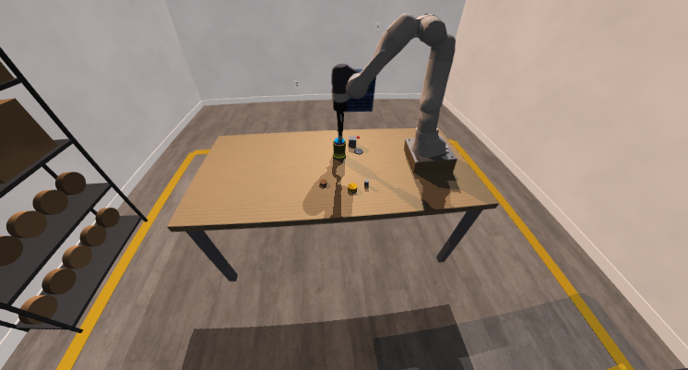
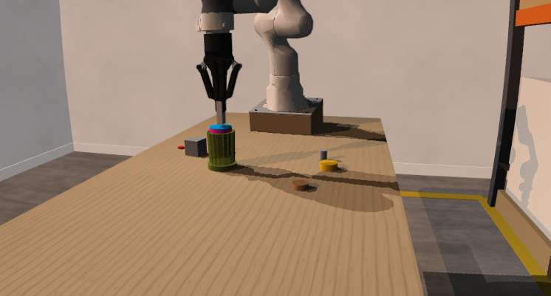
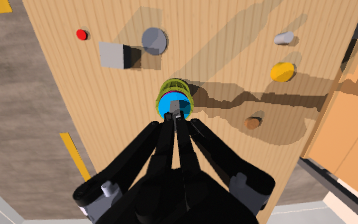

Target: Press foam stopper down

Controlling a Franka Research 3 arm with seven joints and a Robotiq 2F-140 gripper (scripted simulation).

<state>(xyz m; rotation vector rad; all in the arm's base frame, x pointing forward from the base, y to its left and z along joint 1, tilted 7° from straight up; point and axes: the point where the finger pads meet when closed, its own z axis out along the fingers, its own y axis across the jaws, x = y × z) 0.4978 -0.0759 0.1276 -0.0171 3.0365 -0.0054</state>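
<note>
Robot test cell in a bare workshop room.
Yellow floor line rings the table; shelf rack at 9 o'clock.

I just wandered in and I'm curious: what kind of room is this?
Probably a robot test cell or workshop: a robot arm bolted on a wooden table, yellow floor tape marking off the area, and a storage rack alongside.
</note>
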